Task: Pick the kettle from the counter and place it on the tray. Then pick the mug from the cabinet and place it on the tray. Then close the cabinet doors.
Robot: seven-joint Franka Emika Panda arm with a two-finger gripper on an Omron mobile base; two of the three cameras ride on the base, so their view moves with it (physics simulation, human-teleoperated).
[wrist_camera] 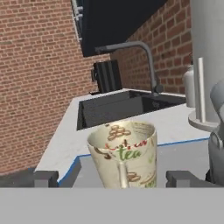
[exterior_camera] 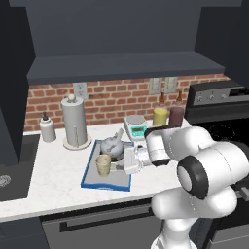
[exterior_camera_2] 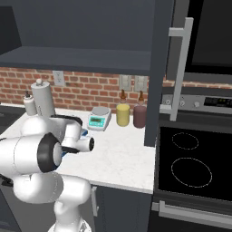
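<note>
Sitting upright on the tray [exterior_camera: 90,176] now: one mug [exterior_camera: 103,164], right in front of one kettle [exterior_camera: 112,144], with the gripper [exterior_camera: 118,166] hanging around it, jaws spread wide and gripping nothing. Probably best backing straight out along the handle line here, keeping both fingertips [wrist_camera: 40,178] off the mug so nothing's tipping, then swinging up toward the cabinet doors [exterior_camera_2: 161,68]. Counting up: one tray, one mug, one kettle, two tips.

Counter [exterior_camera: 53,182]: tray [exterior_camera: 92,168], paper-towel holder [exterior_camera: 75,121], scale [exterior_camera: 136,127], two canisters [exterior_camera: 160,116].
</note>
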